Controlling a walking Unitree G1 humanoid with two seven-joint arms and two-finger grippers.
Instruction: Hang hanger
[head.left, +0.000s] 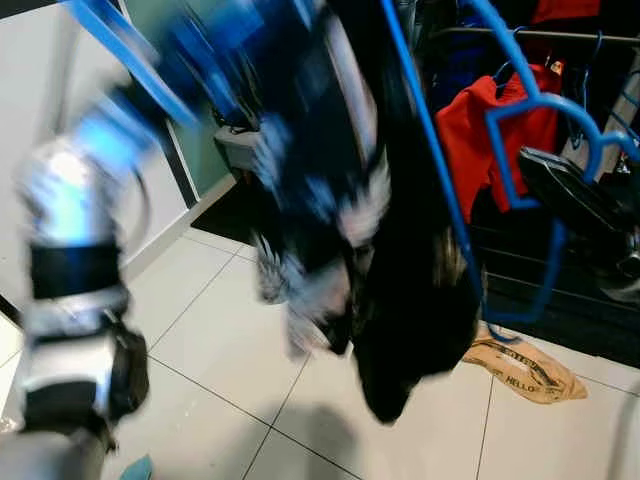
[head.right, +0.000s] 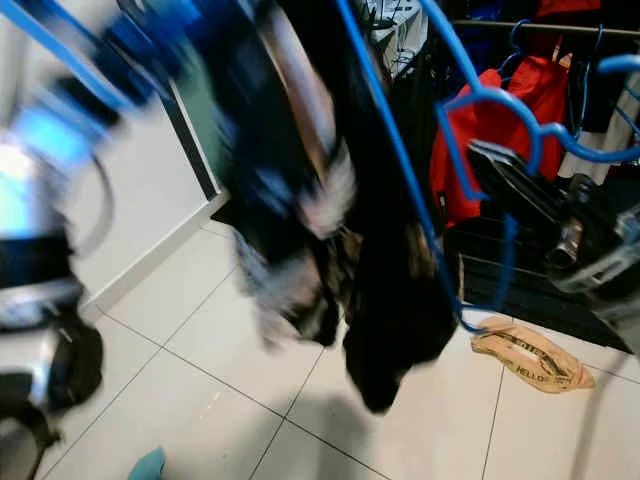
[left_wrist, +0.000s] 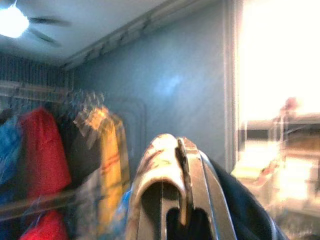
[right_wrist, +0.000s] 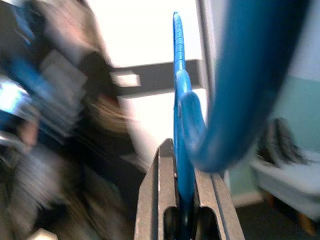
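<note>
- Step in hand, as a judgement: the carry toward the closet rail (head.left: 540, 36); the blue plastic hanger (head.left: 535, 105) is not yet hooked on.
- The right hand (right_wrist: 185, 200) is clenched on a thin blue bar of the hanger, which runs up between its two flat black fingers (right_wrist: 155, 200).
- A thick curved part of the hanger, probably the hook, arcs just above and beside that hand.
- A dark garment (head.left: 400, 300) with pale blurred patches hangs limp from the left hand, below and to the inner side of the right hand, well off the white tiled floor (head.left: 220, 340).
- The left hand (left_wrist: 177, 200) is raised, its fingers pressed together on a fold of dark cloth (left_wrist: 240, 205).
- Beyond the right hand, a red garment (head.left: 480, 140) hangs from another blue hanger on the rail.
- A crumpled brown paper bag (head.left: 525, 365) lies on the floor beneath the right hand.
- The next move likely calls for lifting the hook over the rail, then lowering it.
</note>
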